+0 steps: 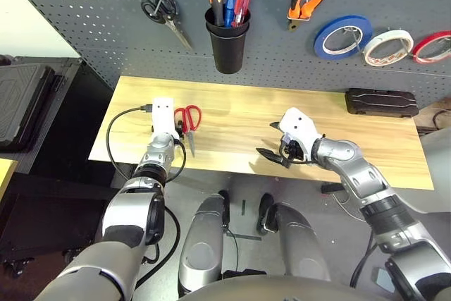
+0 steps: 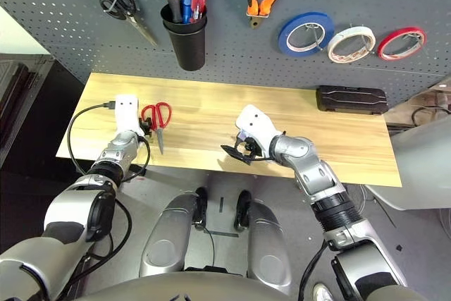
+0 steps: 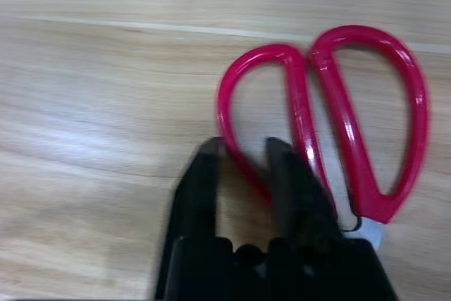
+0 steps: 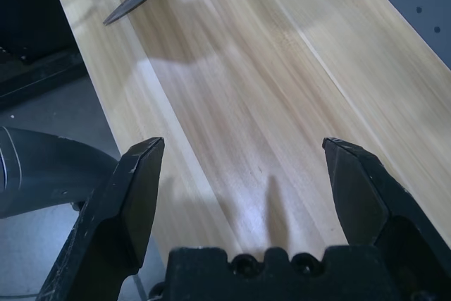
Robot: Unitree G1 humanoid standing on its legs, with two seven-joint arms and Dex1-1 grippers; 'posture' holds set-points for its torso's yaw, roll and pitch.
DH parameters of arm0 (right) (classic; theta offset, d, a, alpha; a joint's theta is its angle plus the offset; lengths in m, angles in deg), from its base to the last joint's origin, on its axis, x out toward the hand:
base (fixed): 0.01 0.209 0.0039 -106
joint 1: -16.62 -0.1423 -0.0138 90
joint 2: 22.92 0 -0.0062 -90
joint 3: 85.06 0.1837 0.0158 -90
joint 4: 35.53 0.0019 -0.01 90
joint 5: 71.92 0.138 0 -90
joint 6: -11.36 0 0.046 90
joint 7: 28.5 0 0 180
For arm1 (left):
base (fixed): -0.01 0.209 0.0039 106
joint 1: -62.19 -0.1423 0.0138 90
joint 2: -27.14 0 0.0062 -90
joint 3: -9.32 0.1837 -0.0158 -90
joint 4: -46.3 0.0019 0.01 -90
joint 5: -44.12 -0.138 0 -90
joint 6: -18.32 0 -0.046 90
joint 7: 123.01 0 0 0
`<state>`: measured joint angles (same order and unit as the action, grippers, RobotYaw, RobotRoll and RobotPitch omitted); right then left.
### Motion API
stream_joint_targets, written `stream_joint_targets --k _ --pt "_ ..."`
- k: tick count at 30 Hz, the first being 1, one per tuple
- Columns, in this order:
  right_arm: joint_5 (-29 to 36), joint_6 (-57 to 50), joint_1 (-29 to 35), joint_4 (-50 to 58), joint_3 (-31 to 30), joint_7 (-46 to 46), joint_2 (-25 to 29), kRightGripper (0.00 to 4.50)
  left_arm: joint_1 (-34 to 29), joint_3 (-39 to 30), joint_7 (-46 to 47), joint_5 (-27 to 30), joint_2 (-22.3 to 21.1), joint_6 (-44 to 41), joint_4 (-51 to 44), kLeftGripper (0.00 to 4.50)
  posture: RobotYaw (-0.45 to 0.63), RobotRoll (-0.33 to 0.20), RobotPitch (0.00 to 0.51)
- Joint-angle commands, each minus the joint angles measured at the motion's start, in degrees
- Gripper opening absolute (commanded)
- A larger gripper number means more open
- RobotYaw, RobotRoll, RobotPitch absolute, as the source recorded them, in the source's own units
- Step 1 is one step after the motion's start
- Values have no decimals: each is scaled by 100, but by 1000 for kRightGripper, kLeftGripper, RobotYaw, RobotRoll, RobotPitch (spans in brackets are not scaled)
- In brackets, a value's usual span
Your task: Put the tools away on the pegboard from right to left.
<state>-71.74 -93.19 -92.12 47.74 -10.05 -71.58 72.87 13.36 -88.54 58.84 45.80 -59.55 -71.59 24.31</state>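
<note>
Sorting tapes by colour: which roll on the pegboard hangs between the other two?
The white tape roll, hung between the blue roll and the red roll.

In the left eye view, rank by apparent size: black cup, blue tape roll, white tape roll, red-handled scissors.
1. black cup
2. blue tape roll
3. white tape roll
4. red-handled scissors, though the left gripper covers part of them, so this place is unsure.

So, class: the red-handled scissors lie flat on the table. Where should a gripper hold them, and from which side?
Grip one handle loop of the red-handled scissors, coming from the table's near edge. The loops face away, blades toward the robot; the left gripper straddles one loop's arm.
</note>
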Motion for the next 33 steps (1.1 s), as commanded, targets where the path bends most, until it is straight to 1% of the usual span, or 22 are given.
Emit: stream_joint_targets --k 1,7,10,15,19,22,25,29,33 --pt "37 20 73 3 -27 -62 13 4500 -162 -66 -42 38 68 48 112 24 185 0 271" --pt "109 214 -47 -143 20 -123 -48 4500 -285 -305 -32 261 114 292 -265 24 207 0 262" --pt "173 462 -107 -271 56 -199 -62 4500 -433 -471 -13 444 183 371 -705 24 225 0 257" --pt "440 936 -190 -432 222 -352 -143 4500 -988 -632 -234 811 460 489 -2218 24 260 0 252" --pt "846 1182 -204 -439 476 -553 -232 4500 -1574 -729 -165 1146 726 137 -3793 24 295 0 251" --pt "1106 1408 -207 -406 641 -712 -262 4500 -1873 -755 -101 1262 797 -147 -4607 24 311 0 251" --pt "1570 1605 -205 -197 923 -969 -251 4500 -2189 -818 38 1451 889 -471 -5545 24 325 0 252" --pt "2050 1790 -252 15 1249 -1154 -279 4500 -2458 -827 110 1586 945 -776 -6394 24 333 0 251" --pt "2363 1764 -328 225 1432 -1239 -251 4500 -2532 -921 128 1753 915 -949 -7050 24 338 0 247"
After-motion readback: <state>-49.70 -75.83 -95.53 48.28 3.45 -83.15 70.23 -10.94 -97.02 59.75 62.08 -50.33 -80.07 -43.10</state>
